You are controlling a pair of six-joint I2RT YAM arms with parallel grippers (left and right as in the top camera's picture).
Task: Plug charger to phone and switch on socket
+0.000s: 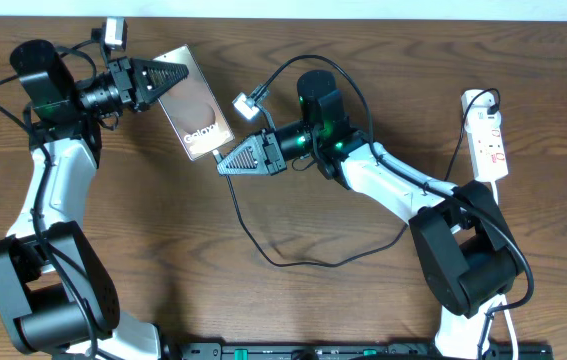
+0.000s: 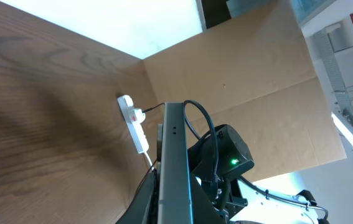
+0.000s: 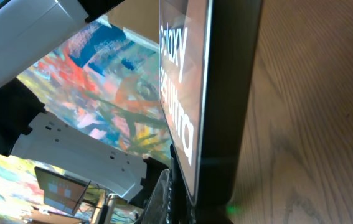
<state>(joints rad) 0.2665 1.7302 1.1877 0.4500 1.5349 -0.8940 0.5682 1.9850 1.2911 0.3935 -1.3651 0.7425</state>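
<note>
Phone (image 1: 195, 105) is in the far left-middle part of the table (image 1: 163, 220), slanted, between the two grippers. Its end with the white "Galaxy" lettering points near and to the right.

At the left, the left gripper (image 1: 181, 72) lies on its side and reaches the far left end of the phone. Its jaws appear to be pressed on that end, one above and one below. In the left wrist view the phone (image 2: 175, 162) shows edge-on as a thin grey slab that rises from between the dark fingers.

More to the right, the right gripper (image 1: 225, 163) is also on its side, and its tip is just beside the lettered end of the phone. In the right wrist view the phone (image 3: 188, 93) is very close and fills the middle, with the wood of the table behind it. The fingers are hidden there, but the right jaws are shut on the plug end of the charger.

From under the right gripper, the charger (image 1: 293, 264) runs as a thin black cable in a wide loop toward the near side and then to the right. Its plug tip shows at the tip of the right gripper.

At the far right lies the socket (image 1: 490, 140), a white strip with red marks, well apart from the phone. A white plug with a black cable sits in its far end. The left wrist view shows the socket (image 2: 132, 121) small on the table.
</note>
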